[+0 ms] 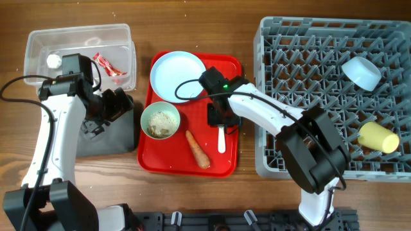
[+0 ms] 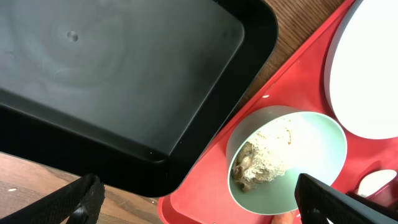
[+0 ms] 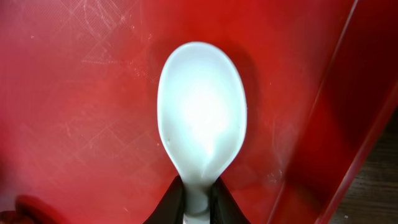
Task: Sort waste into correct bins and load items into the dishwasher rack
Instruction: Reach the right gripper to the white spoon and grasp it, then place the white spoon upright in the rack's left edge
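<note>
A red tray holds a white plate, a green bowl with food scraps, a carrot and a white spoon. My right gripper is down on the tray, shut on the spoon's neck; in the right wrist view its fingers pinch just below the spoon's bowl. My left gripper is open and empty over the right edge of the black bin. In the left wrist view its fingers span the bin's corner and the green bowl.
A clear bin at the back left holds a white paper ball and a red wrapper. The grey dishwasher rack on the right holds a white bowl and a yellow cup.
</note>
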